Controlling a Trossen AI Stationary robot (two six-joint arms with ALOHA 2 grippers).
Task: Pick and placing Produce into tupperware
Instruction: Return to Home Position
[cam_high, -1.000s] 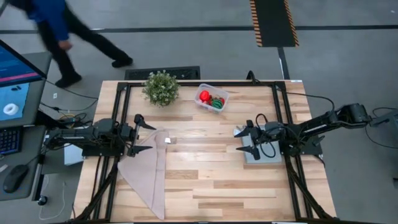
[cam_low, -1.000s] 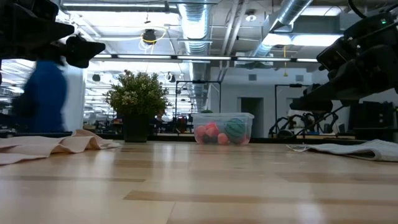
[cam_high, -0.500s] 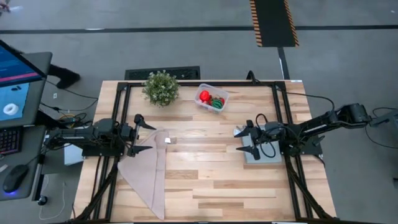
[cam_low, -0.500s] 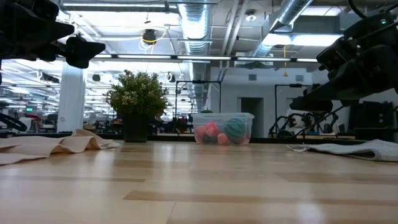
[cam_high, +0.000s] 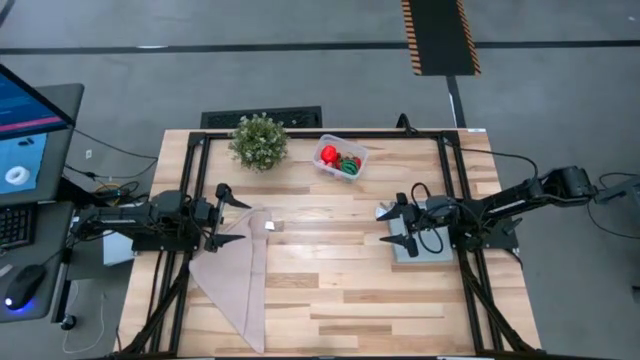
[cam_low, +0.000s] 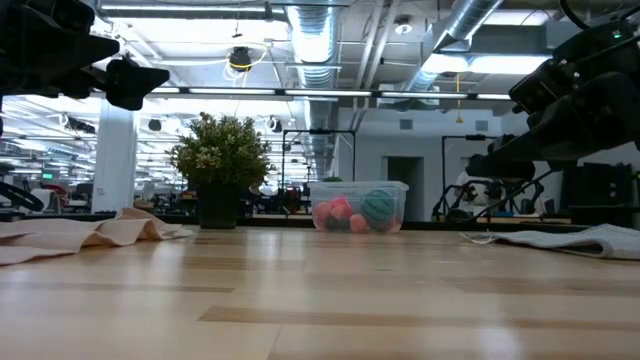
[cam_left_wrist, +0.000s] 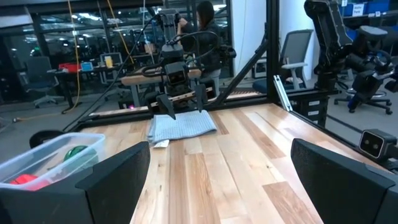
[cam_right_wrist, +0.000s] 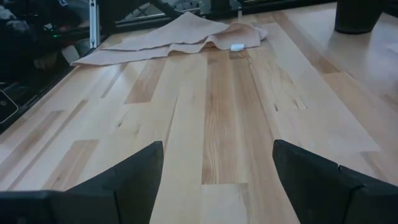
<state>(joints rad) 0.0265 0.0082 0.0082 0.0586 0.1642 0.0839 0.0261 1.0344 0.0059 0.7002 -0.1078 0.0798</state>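
The clear tupperware (cam_high: 340, 157) stands near the table's far edge, at its middle. Produce lies inside it: red and pink pieces (cam_low: 338, 213) and a green striped ball (cam_low: 378, 207). No produce shows loose on the table. My left gripper (cam_high: 240, 220) is at the table's left side, level and open, nothing between its fingers; the tub (cam_left_wrist: 50, 158) shows off to the side in its wrist view. My right gripper (cam_high: 383, 226) is at the right side, tipped slightly down and open, over bare wood (cam_right_wrist: 217, 124).
A bushy potted plant (cam_high: 259, 141) stands left of the tub. A beige cloth (cam_high: 238, 280) lies below my left gripper, with a small white piece (cam_high: 270, 226) at its edge. A grey-blue sheet (cam_high: 425, 243) lies under my right arm. Bare wood fills the middle.
Neither arm has moved, nor has anything on the table. A person beyond the table's far left corner has walked out of view.
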